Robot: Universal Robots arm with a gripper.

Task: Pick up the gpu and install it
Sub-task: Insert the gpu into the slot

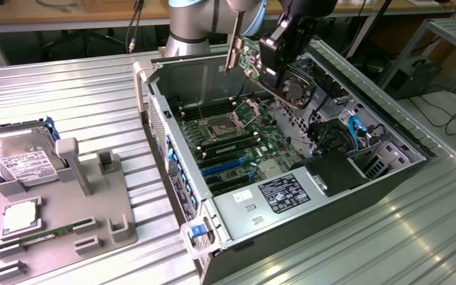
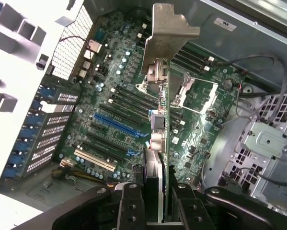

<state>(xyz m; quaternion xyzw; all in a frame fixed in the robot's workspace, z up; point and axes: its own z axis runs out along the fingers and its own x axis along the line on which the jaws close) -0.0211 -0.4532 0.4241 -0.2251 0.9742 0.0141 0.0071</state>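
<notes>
The black two-fingered gripper [image 2: 155, 203] is clamped on the flat green-and-black gpu [image 1: 250, 54] with a silver bracket. It holds the card edge-down above the open grey computer case [image 1: 315, 237], near its rear wall. The card looks light, stiff and fragile, so it is best gripped by the board edges.

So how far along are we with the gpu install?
Pickup is done: the gripper is shut on the gpu, holding it above the motherboard of the open case. Seating is left: it touches no slot, and the blue slot is empty.
</notes>
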